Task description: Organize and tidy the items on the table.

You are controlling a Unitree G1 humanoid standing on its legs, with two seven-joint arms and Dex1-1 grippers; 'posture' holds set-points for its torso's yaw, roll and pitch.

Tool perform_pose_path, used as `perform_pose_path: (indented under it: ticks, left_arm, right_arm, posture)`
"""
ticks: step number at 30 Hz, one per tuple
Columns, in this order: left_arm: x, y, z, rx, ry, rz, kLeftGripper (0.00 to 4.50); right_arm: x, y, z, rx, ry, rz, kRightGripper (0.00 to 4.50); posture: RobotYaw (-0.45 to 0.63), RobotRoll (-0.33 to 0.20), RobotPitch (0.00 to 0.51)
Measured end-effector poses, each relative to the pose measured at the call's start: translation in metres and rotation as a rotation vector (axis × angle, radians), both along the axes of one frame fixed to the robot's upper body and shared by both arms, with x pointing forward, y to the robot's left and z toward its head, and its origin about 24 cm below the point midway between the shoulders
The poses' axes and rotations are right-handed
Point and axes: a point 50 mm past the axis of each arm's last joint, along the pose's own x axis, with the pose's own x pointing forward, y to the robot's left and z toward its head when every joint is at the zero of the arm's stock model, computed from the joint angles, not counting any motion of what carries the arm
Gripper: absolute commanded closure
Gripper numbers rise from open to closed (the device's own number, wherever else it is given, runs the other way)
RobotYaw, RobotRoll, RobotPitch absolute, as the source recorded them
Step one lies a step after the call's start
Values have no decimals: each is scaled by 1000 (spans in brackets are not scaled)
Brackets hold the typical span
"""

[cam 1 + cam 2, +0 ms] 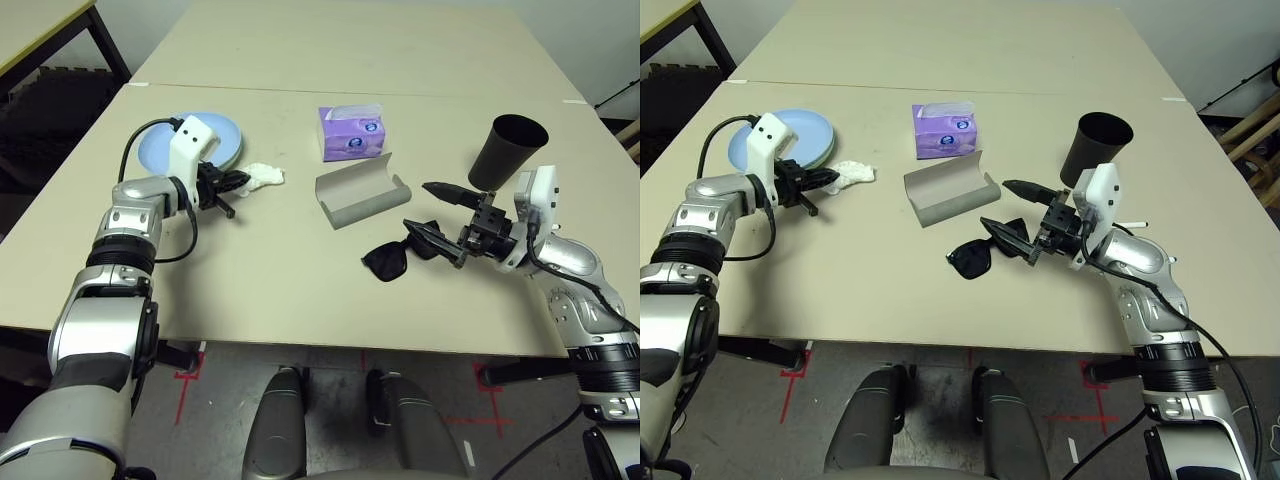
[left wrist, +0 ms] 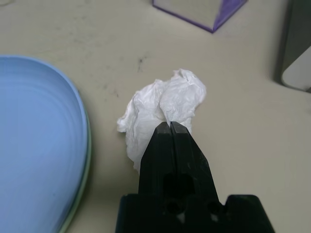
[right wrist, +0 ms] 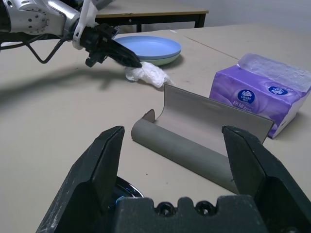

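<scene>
My left gripper (image 1: 240, 184) is shut on the near edge of the crumpled white tissue (image 1: 265, 177), which lies on the beige table (image 1: 280, 290) beside the plates. The light blue plate (image 1: 222, 135) is stacked on a pale green one (image 3: 165, 60). My right gripper (image 1: 432, 213) is open and hovers just right of the black sunglasses (image 1: 386, 262), pointing towards the open grey glasses case (image 1: 360, 192). The purple tissue box (image 1: 350, 133) stands behind the case. The black cup (image 1: 506, 150) is upright behind my right gripper. A white pen (image 1: 1135, 222) peeks out past my right wrist.
A second beige tabletop (image 1: 350, 40) butts against the far edge. A yellow-edged table (image 1: 40, 30) with dark legs stands at the far left corner. Bare tabletop stretches along the near edge between my arms.
</scene>
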Motion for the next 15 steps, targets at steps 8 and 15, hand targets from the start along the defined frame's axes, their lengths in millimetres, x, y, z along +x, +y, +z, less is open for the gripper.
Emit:
perform_pose_path:
  ticks: [8, 15]
  left_arm:
    - [-6, 15, 57, -152, -125, 66, 4483]
    - [-3, 37, 77, -135, -196, 256, 4483]
  right_arm:
    - [0, 0, -2, 6, 5, -4, 0]
    - [1, 1, 0, 6, -2, 6, 0]
  posture:
    - [167, 0, 149]
    - [173, 0, 144]
